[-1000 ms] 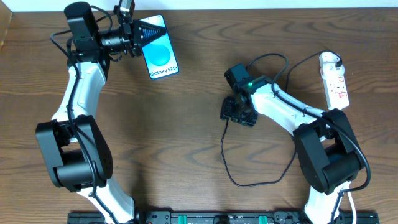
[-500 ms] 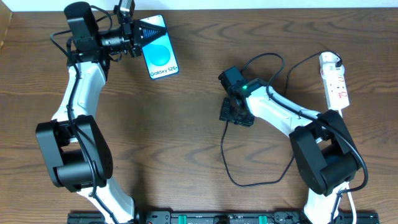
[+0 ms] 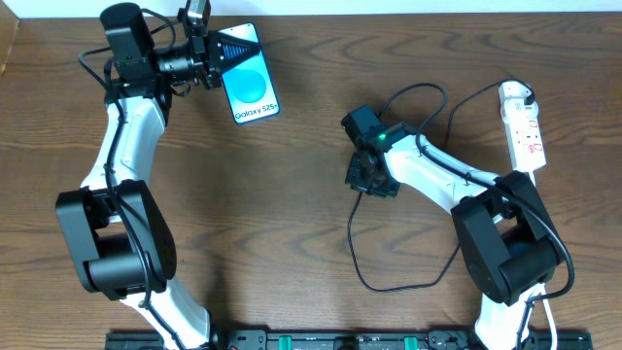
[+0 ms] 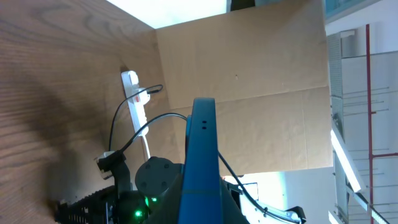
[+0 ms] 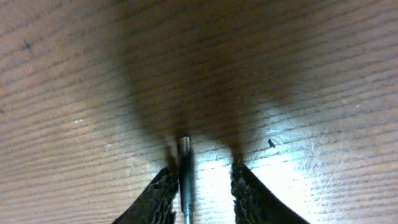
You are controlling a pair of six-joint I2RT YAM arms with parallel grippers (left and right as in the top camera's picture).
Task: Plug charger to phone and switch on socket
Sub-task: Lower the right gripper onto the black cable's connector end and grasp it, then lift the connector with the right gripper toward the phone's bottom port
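Observation:
My left gripper (image 3: 225, 49) is shut on the phone (image 3: 251, 83), a blue-screened "Galaxy S25+", near the table's back edge, left of the middle. In the left wrist view the phone (image 4: 200, 162) stands edge-on between the fingers. My right gripper (image 3: 370, 175) points down at the table's middle. Its fingers (image 5: 202, 177) are open around the charger's plug tip (image 5: 185, 168). The tip lies on the wood against the left finger, with a gap to the right finger. The black cable (image 3: 352, 243) loops toward the front and back to the socket (image 3: 523, 124), a white power strip at the far right.
A white adapter (image 3: 515, 95) sits on the far end of the power strip, which also shows in the left wrist view (image 4: 134, 93). A cardboard wall (image 4: 249, 93) stands at the table's right end. A cable loop (image 3: 418, 92) arcs behind my right arm.
My right gripper has shifted slightly left and partly closed around the plug tip. The left arm and phone have not moved.

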